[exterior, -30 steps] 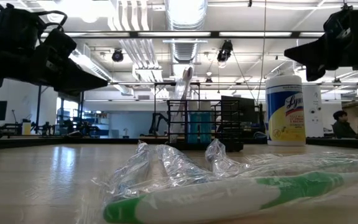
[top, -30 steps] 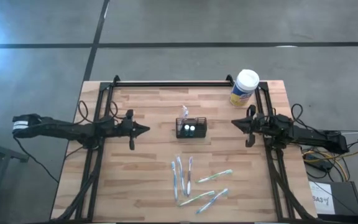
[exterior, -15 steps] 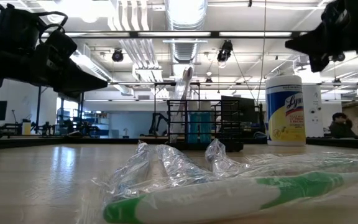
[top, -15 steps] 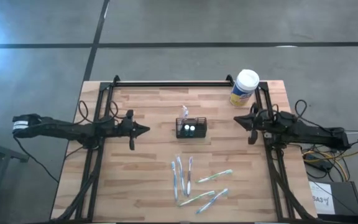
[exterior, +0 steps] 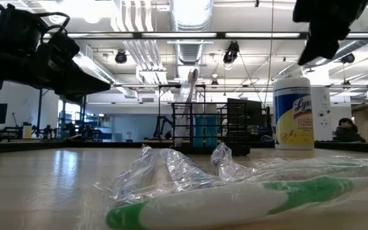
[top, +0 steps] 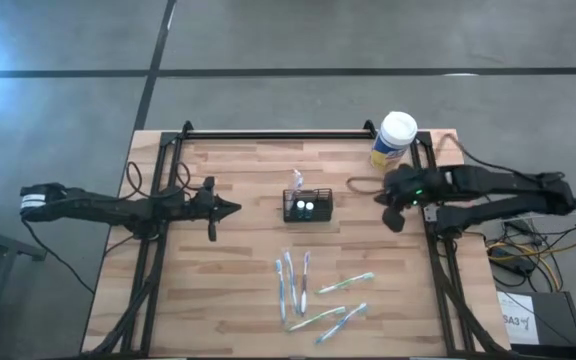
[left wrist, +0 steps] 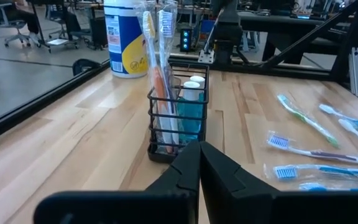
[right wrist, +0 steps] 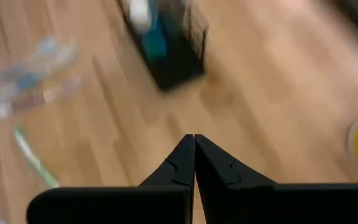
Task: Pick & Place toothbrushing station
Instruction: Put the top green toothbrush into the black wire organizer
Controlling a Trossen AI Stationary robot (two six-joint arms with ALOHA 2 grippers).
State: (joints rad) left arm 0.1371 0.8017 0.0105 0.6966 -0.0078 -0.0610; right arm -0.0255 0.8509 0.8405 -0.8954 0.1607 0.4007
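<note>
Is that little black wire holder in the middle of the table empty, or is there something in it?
Not empty. The black holder stands upright with two wrapped toothbrushes sticking up from it and white-capped blue tubes inside.

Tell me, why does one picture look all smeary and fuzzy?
Right wrist view: the black holder and wood table are smeared, likely motion blur. Left wrist view: the holder looks sharp. Low view: the wrapped green toothbrush close to the camera looks soft.
</note>
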